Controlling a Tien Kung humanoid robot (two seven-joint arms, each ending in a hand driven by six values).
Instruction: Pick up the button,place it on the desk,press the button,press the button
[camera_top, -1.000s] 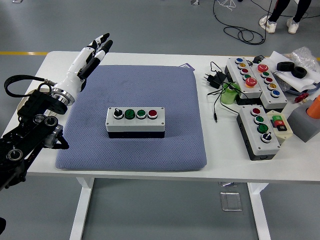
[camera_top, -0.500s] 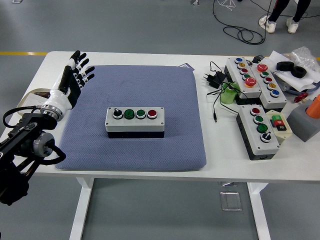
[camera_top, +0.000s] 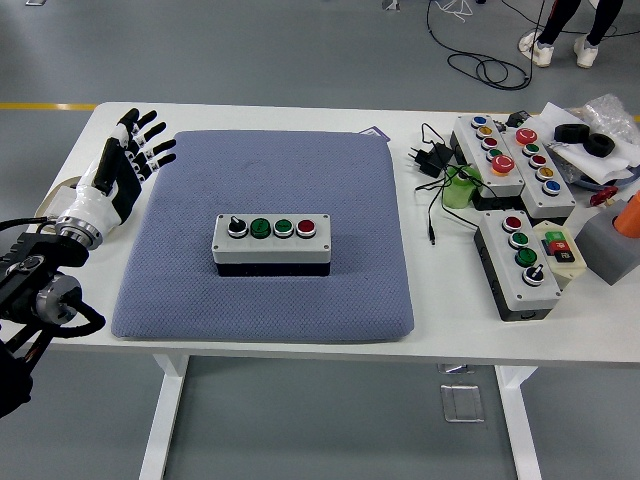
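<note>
A grey button box with a black knob, two green buttons and a red button lies in the middle of a blue-grey pad on the white table. My left hand is white and black, with its fingers spread and empty, at the pad's far left edge, well to the left of the box. My right arm is out of view.
Several more button boxes stand at the right, with black cables and a plug, a green cup, a grey block and black tape rolls. A person's legs show at the top right.
My left arm has drawn back to the left and toward me, off the pad, and the hand has turned with its fingers spread. The button box has not moved.
</note>
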